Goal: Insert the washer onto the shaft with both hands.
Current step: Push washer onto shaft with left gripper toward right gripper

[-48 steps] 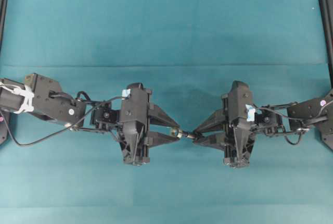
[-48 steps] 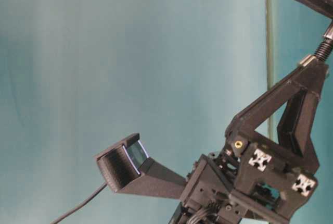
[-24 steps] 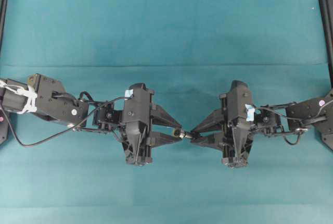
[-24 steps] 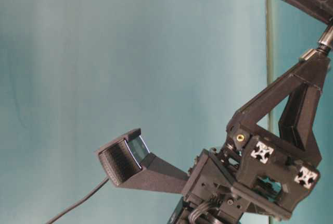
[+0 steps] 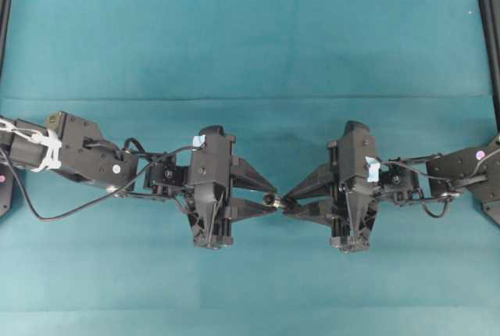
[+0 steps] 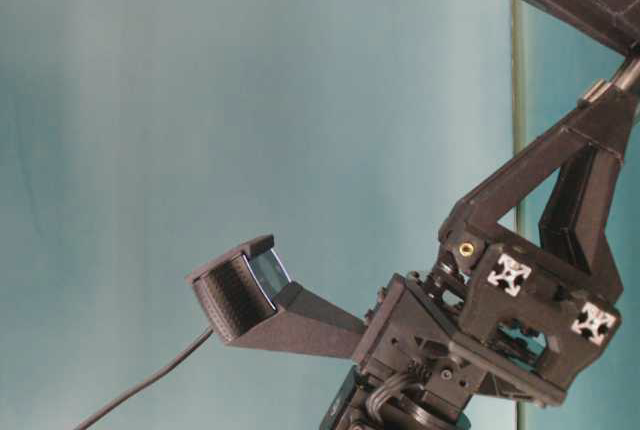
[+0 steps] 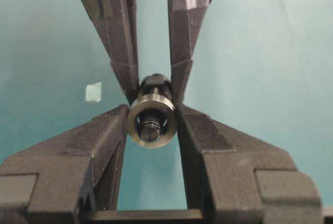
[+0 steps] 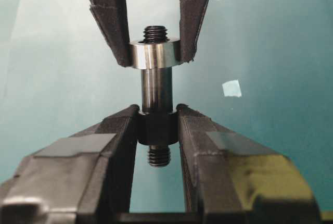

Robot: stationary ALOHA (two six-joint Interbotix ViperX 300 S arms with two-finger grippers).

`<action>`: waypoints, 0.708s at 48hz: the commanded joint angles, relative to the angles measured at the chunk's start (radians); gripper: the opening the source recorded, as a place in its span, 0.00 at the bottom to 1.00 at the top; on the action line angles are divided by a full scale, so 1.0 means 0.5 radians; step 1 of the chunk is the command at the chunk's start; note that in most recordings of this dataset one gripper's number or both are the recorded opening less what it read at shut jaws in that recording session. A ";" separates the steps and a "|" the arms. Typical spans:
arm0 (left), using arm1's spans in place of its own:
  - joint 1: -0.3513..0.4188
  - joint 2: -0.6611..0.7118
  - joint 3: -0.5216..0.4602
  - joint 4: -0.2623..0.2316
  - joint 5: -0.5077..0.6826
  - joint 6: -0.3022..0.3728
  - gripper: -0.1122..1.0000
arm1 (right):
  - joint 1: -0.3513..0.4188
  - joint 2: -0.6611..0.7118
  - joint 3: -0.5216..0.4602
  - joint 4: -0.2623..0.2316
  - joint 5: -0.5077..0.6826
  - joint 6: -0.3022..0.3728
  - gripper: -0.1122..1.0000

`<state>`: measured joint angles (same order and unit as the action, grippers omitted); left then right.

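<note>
Left gripper holds the washer by its outer rim, one finger on each side. Right gripper is clamped on the dark collar of the shaft, with a short threaded stub showing behind the fingers.

From my right wrist view, I see the washer only over the tip of the shaft: the smooth section is still below the ring and the threaded tip stands out beyond it. From my left wrist view, I see the threaded end centred in the washer's hole.

In my overhead view, the two arms meet tip to tip near the middle of the teal tabletop, left gripper touching the parts from the left and right gripper from the right. Washer and shaft sit between them, above the cloth, too small there for me to separate.

Pale blue tape scrap is stuck on the body of the left gripper; another is on the right one.
</note>
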<state>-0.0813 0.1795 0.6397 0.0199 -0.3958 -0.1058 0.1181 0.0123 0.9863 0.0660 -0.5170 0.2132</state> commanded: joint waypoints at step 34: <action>-0.003 0.061 -0.132 0.003 0.117 0.025 0.42 | -0.034 0.000 -0.071 0.000 -0.049 0.006 0.10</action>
<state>-0.0798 0.2132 0.5921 0.0199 -0.3390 -0.0966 0.1089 0.0215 0.9725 0.0644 -0.5246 0.2132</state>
